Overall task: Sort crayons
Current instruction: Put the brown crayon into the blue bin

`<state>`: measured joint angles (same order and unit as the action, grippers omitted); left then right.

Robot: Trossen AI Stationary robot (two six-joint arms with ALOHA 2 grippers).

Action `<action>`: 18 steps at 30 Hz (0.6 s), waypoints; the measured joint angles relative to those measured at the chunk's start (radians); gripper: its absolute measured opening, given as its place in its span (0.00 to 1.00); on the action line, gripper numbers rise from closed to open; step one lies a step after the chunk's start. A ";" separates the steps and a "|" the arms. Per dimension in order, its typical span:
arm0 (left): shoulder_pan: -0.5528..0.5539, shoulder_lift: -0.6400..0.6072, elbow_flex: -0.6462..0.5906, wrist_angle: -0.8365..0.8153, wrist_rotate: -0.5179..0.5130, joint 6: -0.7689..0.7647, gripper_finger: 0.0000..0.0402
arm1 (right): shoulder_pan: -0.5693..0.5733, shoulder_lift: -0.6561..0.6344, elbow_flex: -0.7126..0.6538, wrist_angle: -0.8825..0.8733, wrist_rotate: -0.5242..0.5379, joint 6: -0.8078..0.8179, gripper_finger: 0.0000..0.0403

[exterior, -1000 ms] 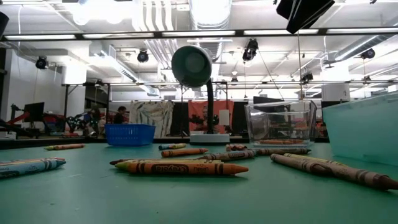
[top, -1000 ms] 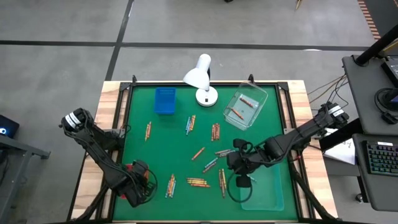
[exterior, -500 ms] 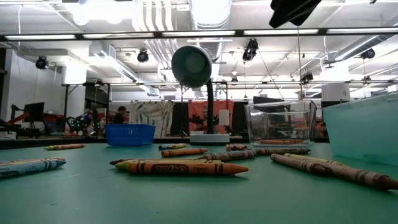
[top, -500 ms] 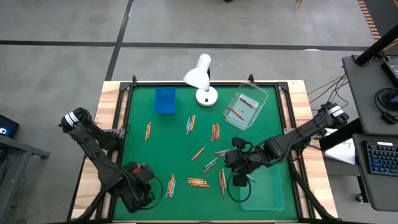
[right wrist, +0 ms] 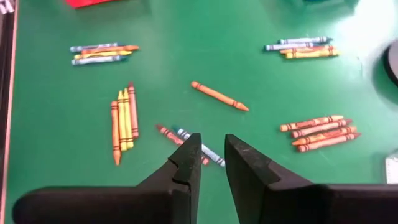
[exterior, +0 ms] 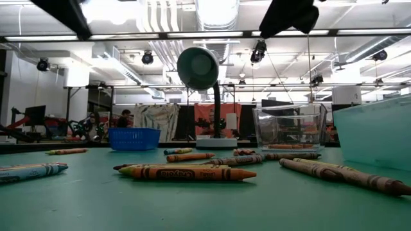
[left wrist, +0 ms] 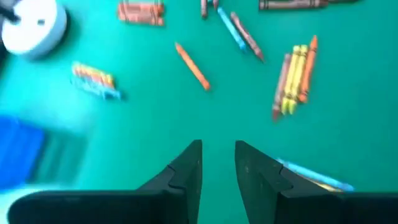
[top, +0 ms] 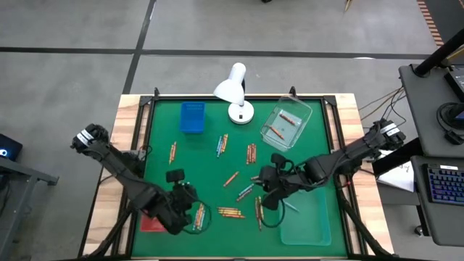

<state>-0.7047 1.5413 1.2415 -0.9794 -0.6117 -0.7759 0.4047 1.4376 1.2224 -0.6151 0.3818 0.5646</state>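
High view: we see matte green felt table (top: 159, 174). Left gripper (top: 187, 210) sits beside a bundle of thin waxy crayons (top: 198, 215); right gripper (top: 267, 194) is over another cluster, clear plastic bin (top: 287, 125) beyond it.

Low view: paper-wrapped cylindrical crayons (exterior: 186, 172) lie flat up front, round-shaded lamp (exterior: 198, 67) and blue mesh basket (exterior: 133, 137) behind.

Left wrist view: blocky dark fingers (left wrist: 186, 171) stand narrowly apart, empty; crayons (left wrist: 293, 76) lie ahead.

Right wrist view: fingers (right wrist: 186, 165) narrowly parted, empty; a red and a blue crayon (right wrist: 189, 142) lie just past the tips.
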 joint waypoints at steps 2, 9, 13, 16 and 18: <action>0.022 -0.009 -0.020 0.047 -0.003 0.092 0.19 | -0.026 0.004 0.000 0.000 -0.026 0.013 0.15; 0.063 -0.058 -0.087 0.068 -0.126 0.271 0.19 | -0.114 0.011 0.000 -0.012 -0.076 0.011 0.14; 0.082 -0.131 -0.162 0.078 -0.143 0.277 0.19 | -0.163 0.021 0.000 -0.021 -0.101 -0.012 0.14; 0.097 -0.205 -0.236 0.117 -0.141 0.277 0.19 | -0.193 0.022 0.000 -0.023 -0.132 -0.048 0.14; 0.110 -0.261 -0.288 0.165 -0.139 0.284 0.19 | -0.209 0.022 0.000 -0.023 -0.140 -0.064 0.14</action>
<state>-0.5944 1.2801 0.9530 -0.8139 -0.7505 -0.4924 0.1962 1.4593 1.2224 -0.6385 0.2413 0.5002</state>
